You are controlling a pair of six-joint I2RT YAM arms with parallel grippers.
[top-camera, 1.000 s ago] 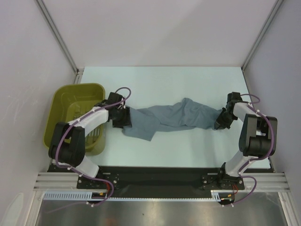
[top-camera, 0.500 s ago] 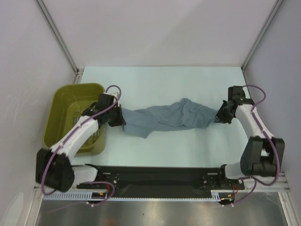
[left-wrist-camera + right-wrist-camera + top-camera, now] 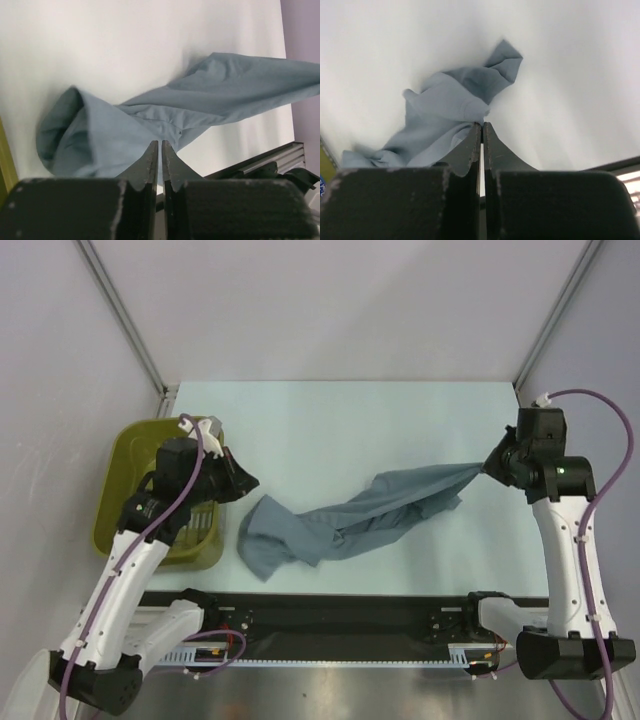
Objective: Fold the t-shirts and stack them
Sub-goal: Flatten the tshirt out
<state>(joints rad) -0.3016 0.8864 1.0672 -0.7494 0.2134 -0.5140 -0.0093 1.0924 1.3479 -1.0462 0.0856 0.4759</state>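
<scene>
From above, the slate-grey t-shirt (image 3: 350, 520) lies twisted across the middle of the desk (image 3: 340, 420). Its right end is drawn to a point at the right fingers (image 3: 492, 464), which are pinched on it at the right of the frame. The left fingers (image 3: 240, 483) hang at centre left beside the olive basket (image 3: 150, 423), apart from the shirt's loose left end.

In the left wrist view, the left fingers (image 3: 150, 165) are pressed together with only a slit between them and no cloth in it. The t-shirt (image 3: 150, 120) lies beyond them with an open hem at left.

In the right wrist view, the right fingers (image 3: 470, 150) are closed on a bunched fold of the t-shirt (image 3: 445, 110) at their tips.

The shirt is held at one end only, so further pulling would likely rope it tighter rather than spread it. The thin pinch could also let go under tension. The free end sits near the desk's front edge and could drag off.
</scene>
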